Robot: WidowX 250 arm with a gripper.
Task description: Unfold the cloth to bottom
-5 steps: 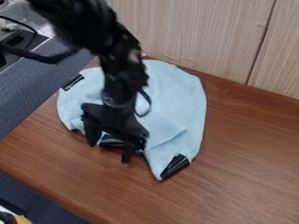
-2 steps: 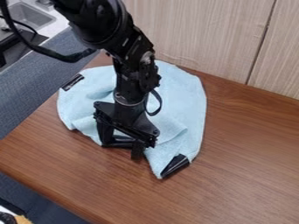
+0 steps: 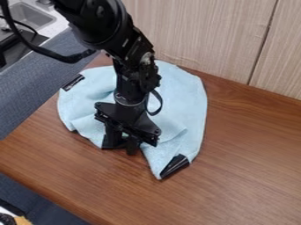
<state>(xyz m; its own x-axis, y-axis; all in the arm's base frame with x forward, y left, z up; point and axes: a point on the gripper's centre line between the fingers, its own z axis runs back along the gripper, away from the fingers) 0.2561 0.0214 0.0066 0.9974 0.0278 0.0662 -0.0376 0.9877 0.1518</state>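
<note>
The light blue cloth [image 3: 185, 99] lies on the brown wooden table [image 3: 247, 145], left of its middle, with its far edge near the pale wood-grain panel [image 3: 194, 35]. Its far and right edges curve round, and its near right part narrows to a point that aims toward the near side. A black patch [image 3: 175, 166] covers the right side of that point, and a smaller black strip [image 3: 73, 82] sits at the far left edge of the cloth. A folded layer with a soft crease shows just to the right of the gripper [image 3: 122, 146].

The black arm [image 3: 138, 66] comes in from the far left and hangs over the middle of the cloth, hiding part of it. The gripper points down at the near edge of the cloth, left of the black patch and apart from it. Its two fingers are drawn close together, clamped on the near edge of the cloth.

A black cable [image 3: 59, 57] loops from the far left to the arm. Beyond the left edge of the table is a dark blue-grey surface [image 3: 47, 79], with a sink [image 3: 32, 16] at the far left and something yellow [image 3: 22, 220] in the near left corner
</note>
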